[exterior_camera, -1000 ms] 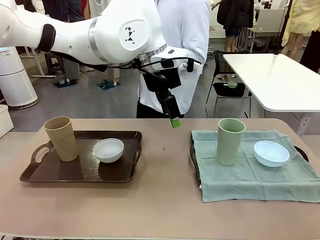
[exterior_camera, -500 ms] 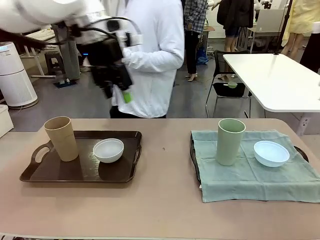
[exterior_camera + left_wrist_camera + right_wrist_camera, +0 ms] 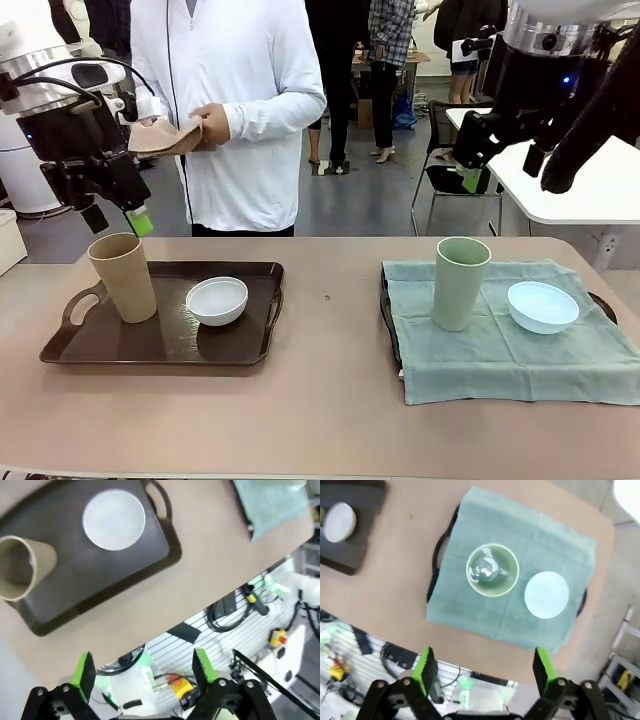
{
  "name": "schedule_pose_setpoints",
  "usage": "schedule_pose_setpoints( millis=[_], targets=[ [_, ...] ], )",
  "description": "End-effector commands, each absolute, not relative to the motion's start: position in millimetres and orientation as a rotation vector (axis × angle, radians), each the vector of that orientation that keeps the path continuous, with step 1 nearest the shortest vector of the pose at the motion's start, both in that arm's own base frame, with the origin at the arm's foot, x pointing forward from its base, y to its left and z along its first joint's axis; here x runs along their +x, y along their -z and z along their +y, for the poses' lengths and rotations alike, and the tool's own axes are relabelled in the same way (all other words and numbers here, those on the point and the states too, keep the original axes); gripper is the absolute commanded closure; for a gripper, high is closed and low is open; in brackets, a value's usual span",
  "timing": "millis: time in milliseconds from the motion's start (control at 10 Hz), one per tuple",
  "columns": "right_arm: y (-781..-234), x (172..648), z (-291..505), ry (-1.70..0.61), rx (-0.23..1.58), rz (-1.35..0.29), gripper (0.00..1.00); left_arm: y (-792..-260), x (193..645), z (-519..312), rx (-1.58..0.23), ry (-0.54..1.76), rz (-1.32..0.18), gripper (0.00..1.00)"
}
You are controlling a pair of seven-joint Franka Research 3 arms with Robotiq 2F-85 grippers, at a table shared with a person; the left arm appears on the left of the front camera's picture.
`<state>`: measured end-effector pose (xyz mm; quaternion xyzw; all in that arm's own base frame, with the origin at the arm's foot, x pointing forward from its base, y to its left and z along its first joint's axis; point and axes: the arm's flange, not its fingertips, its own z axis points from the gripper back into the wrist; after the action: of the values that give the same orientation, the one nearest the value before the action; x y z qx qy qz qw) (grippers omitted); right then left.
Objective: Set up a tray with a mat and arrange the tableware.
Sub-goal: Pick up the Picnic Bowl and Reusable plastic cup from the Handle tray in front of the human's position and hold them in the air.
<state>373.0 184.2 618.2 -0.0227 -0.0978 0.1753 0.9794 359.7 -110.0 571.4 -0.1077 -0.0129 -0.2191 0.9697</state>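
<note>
The left tool (image 3: 117,218) and right tool (image 3: 505,165) hung wide open and empty above the surface (image 3: 330,400). The tan tumbler (image 3: 122,277) stood upright, mouth up, on the tray (image 3: 160,345) near the left edge. The pale green tumbler (image 3: 460,282) stood likewise on the mat (image 3: 500,350) left of its middle.

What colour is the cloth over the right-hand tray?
Sage green; the cloth shows best in the right wrist view.

A white table (image 3: 590,205) stands beyond, a black chair (image 3: 440,182) beside it.

The tan tumbler (image 3: 122,277) and the white bowl (image 3: 217,300) stand upright on the bare dark tray (image 3: 110,342); the pale green tumbler (image 3: 460,283) and the light blue bowl (image 3: 543,306) stand on the green mat (image 3: 500,355).
</note>
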Motion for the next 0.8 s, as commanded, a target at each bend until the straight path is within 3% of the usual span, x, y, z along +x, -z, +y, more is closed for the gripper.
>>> schedule_pose_setpoints(
  millis=[0,100,200,400,600,700],
  targets=[
    [-616.0,360.1,158.3,-0.358,-0.074,-0.184,0.00,-572.3,380.1,-133.0,-0.248,0.486,-0.009,0.00],
    [-618.2,373.0,184.2,-0.353,-0.046,-0.197,0.00,-571.4,359.7,-110.0,-0.218,0.443,-0.026,0.00],
    [-618.9,368.0,158.7,-0.428,0.180,-0.019,0.00,-567.9,366.5,-112.5,-0.306,0.556,-0.122,0.00],
    [-625.8,368.9,91.4,-0.407,0.796,-0.005,0.00,-564.9,373.9,-66.9,-0.814,0.694,-0.262,0.00],
    [-617.6,367.0,14.1,-0.246,1.157,0.002,0.00,-554.0,371.7,-10.8,-1.187,0.722,-0.334,0.00],
    [-607.8,369.3,-22.1,-0.148,1.304,0.017,0.00,-537.6,383.6,18.0,-1.421,0.634,-0.263,0.00]
  ],
)
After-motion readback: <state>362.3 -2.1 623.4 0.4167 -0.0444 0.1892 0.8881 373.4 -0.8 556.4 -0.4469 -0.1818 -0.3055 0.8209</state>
